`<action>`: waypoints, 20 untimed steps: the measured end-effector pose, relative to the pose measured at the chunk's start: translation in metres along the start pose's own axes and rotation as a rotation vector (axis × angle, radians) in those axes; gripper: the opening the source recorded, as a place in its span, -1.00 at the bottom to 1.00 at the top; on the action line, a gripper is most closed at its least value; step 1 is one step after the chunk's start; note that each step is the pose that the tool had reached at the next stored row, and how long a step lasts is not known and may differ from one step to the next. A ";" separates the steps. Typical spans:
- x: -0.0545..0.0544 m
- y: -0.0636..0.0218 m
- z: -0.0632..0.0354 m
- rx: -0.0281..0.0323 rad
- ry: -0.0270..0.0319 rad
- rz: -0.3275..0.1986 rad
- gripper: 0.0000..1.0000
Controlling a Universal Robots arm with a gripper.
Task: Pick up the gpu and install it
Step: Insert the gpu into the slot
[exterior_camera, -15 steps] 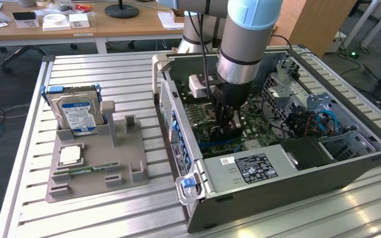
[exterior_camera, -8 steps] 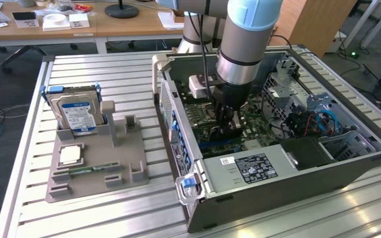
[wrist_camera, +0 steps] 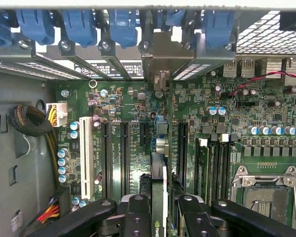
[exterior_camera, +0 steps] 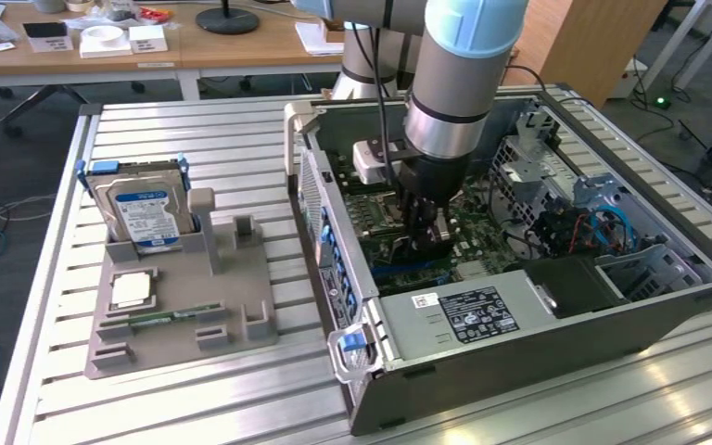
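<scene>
The gpu (wrist_camera: 158, 182) shows edge-on in the wrist view, a thin dark card standing upright over the green motherboard (wrist_camera: 138, 118) of the open computer case (exterior_camera: 331, 232). Its silver end bracket (wrist_camera: 161, 57) reaches the row of rear slot openings under the blue latches. My gripper (wrist_camera: 160, 205) is shut on the card, with a black finger (wrist_camera: 137, 215) on each side. In the exterior view the gripper (exterior_camera: 428, 239) hangs straight down inside the case, low over the board. Whether the card sits in a slot I cannot tell.
On the exterior view's left, a grey holder tray (exterior_camera: 183, 324) carries a silver hard drive (exterior_camera: 144, 215) with a blue label, a processor chip (exterior_camera: 130, 289) and a slim memory stick (exterior_camera: 164, 316). A power supply (exterior_camera: 480, 315) and a drive cage (exterior_camera: 541, 176) crowd the case.
</scene>
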State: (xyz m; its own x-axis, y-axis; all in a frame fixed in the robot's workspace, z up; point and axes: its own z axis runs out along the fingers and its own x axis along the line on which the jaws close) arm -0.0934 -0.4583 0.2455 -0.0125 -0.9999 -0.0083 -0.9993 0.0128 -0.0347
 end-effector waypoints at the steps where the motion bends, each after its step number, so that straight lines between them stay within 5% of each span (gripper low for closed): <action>1: 0.000 0.0000 0.0005 0.0002 -0.0004 0.000 -0.47; 20: 0.000 0.0002 0.0047 0.0000 -0.0002 0.000 -0.47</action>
State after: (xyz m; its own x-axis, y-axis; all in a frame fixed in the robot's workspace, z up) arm -0.0934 -0.4583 0.2408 -0.0124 -0.9999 -0.0085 -0.9993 0.0127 -0.0347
